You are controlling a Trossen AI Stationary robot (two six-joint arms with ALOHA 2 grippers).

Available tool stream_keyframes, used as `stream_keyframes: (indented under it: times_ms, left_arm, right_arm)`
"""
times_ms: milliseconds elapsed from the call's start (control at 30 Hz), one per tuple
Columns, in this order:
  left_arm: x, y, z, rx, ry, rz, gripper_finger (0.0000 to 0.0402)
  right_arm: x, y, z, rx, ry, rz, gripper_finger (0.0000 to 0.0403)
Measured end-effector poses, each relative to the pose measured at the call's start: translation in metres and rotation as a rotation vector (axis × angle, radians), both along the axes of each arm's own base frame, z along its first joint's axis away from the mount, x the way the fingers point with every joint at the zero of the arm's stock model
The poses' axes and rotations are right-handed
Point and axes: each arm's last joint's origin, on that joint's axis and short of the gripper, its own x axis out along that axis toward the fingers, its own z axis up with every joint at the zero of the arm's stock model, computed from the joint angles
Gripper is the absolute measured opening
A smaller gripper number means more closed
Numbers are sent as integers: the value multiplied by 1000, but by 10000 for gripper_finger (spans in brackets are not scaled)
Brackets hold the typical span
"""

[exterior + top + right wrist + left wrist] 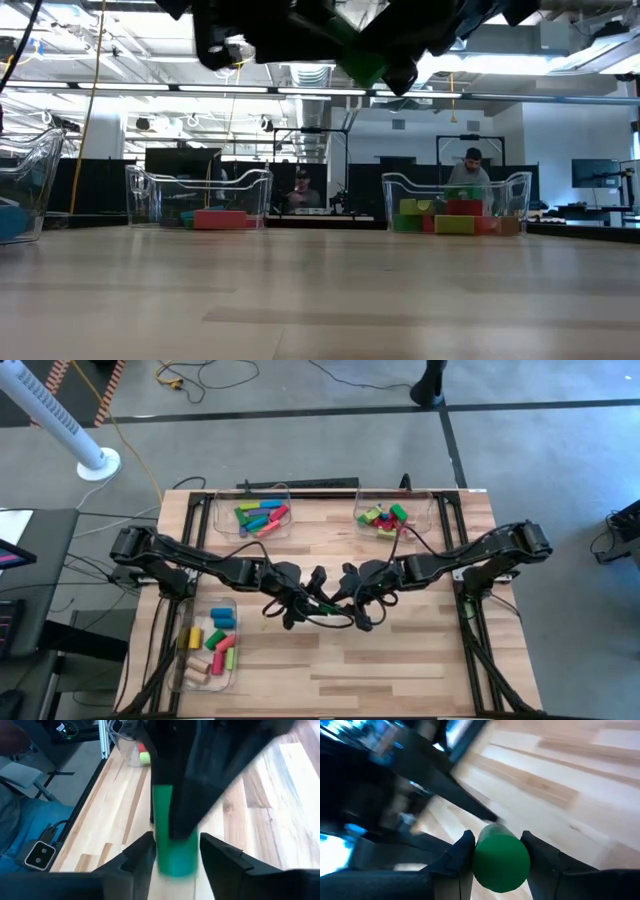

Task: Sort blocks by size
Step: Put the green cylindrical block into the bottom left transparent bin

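Pale plank tabletop; left tool clamps smooth green cylinder; right tool slackened around it.

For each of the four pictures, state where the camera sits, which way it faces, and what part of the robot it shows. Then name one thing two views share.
High view: above the table, facing straight down; both arms, left gripper and right gripper meeting mid-table.
Low view: at table-top height, facing level toward the room; dark grippers with the green cylinder overhead.
Left wrist view: on the left arm, past its fingers clamping the cylinder's round end.
Right wrist view: on the right arm, past its fingers flanking the cylinder's length.
Shared: both wrist views show the green cylinder.
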Motion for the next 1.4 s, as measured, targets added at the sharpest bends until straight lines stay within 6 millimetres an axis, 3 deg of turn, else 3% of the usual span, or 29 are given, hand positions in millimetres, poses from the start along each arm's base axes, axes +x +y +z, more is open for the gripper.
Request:
stream_keyframes:
  times_ms: [267,600,867,1100,1233,1400]
  left_arm:
    - [-17,3,11,-22,66,33,131]
    - [-55,1,20,-25,263,176,130]
    - [-107,-12,34,-54,421,339,130]
    - [-158,-22,51,-238,523,462,130]
    - [-183,-24,50,-351,666,572,130]
    - [-200,-32,37,-405,809,692,130]
  right_arm:
    - [0,0,0,-7,0,4,245]
    - [-4,-1,-5,-4,65,-3,255]
    - [-6,2,-8,-5,107,2,256]
    - [-7,6,-8,-4,112,14,256]
    - [-8,10,-8,-10,111,21,256]
    - [-9,14,-8,-20,109,21,256]
